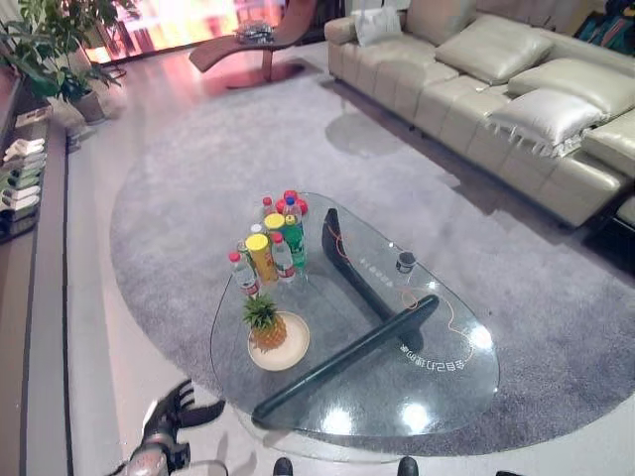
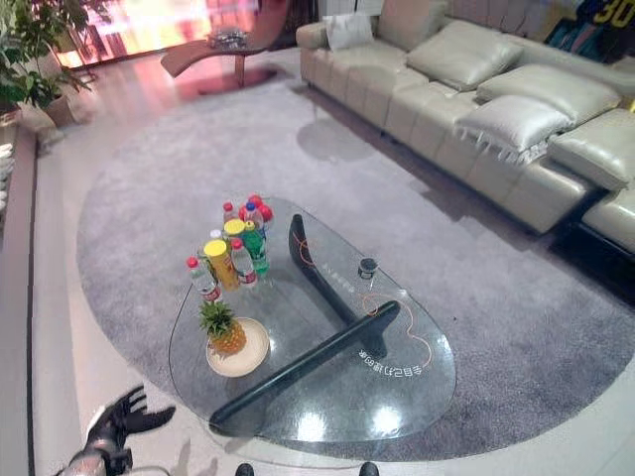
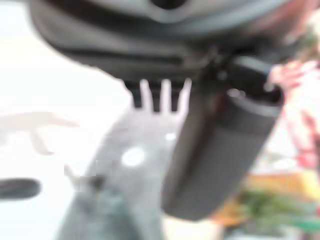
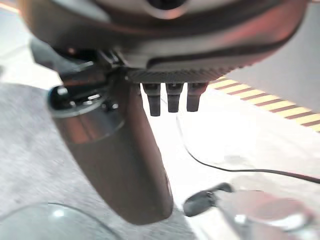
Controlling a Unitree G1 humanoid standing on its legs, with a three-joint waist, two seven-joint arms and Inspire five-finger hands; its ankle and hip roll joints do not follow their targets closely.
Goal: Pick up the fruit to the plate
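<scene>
A small pineapple (image 1: pixel 265 322) stands upright on a round cream plate (image 1: pixel 294 353), near the front left of the glass coffee table (image 1: pixel 442 397). My left hand (image 1: pixel 181 406) hangs low beyond the table's front left edge. Its fingers are spread and hold nothing, and it is well short of the plate. In the left wrist view its thumb (image 3: pixel 220 150) points toward the blurred pineapple and plate. My right hand (image 4: pixel 120 165) hovers over the floor and rug by the table's rim, with thumb and fingers straight and nothing in its grasp.
Several capped bottles (image 1: pixel 273 238) cluster just behind the plate. A small dark cup (image 1: pixel 405 261) stands on the glass at the right. The table's dark V-shaped base (image 1: pixel 347 357) shows through the top. A beige sofa (image 1: pixel 496 89) lies far right, a lounge chair (image 1: pixel 253 42) behind.
</scene>
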